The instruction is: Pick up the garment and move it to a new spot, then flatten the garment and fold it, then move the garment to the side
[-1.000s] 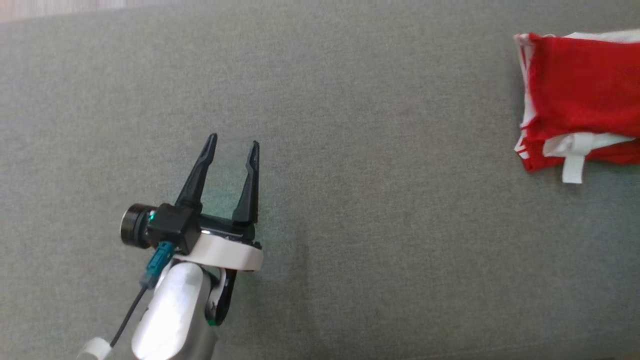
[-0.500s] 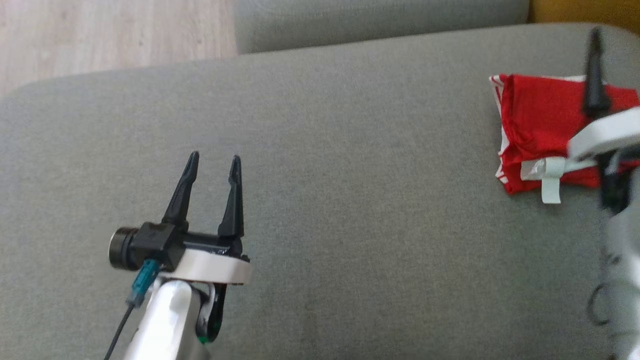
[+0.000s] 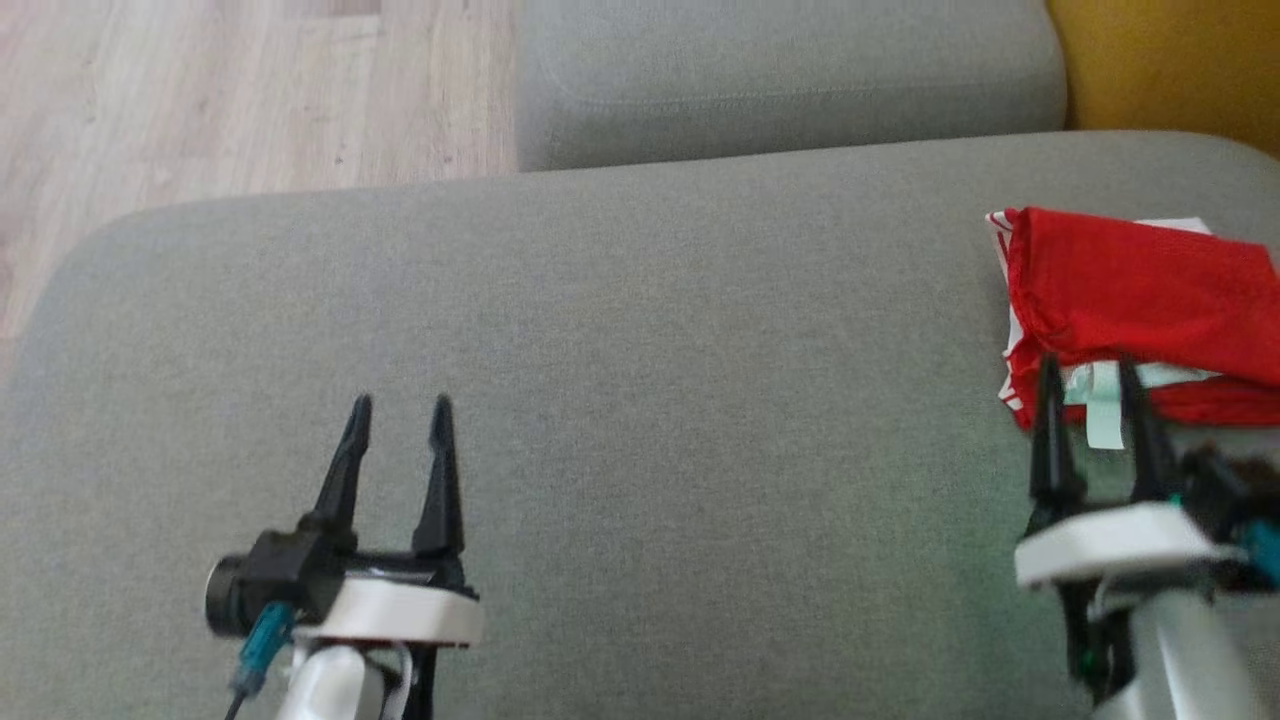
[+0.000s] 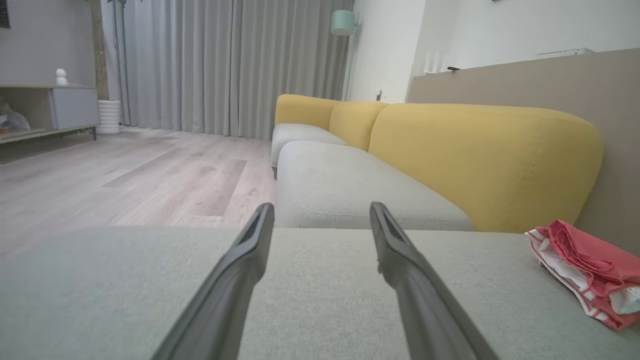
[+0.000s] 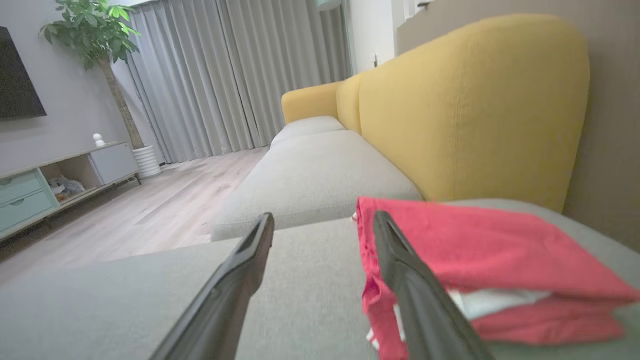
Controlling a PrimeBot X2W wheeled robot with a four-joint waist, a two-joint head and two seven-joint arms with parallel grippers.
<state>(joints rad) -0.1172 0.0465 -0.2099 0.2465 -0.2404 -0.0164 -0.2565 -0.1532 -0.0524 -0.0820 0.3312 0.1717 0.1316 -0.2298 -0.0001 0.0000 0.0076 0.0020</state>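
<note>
The garment [image 3: 1140, 290] is red with white trim, folded into a compact stack at the right end of the grey sofa seat [image 3: 640, 400]; it also lies at the right edge [image 4: 590, 270] of the left wrist view. My right gripper [image 3: 1090, 375] stands open just in front of its near edge, empty, with the red cloth [image 5: 480, 250] past its right finger. My left gripper [image 3: 400, 405] hovers open and empty over bare cushion at the lower left, far from the garment.
A second grey seat cushion [image 3: 780, 80] adjoins the far side, with a yellow backrest [image 3: 1170, 70] to the right. Wooden floor [image 3: 200, 100] lies beyond the seat's rounded left edge. A curtain, a plant and a low cabinet [image 5: 55, 180] stand across the room.
The head camera has tilted up, bringing the floor and far cushion into view. My right gripper has moved back level to the garment's near edge. The left gripper stays open.
</note>
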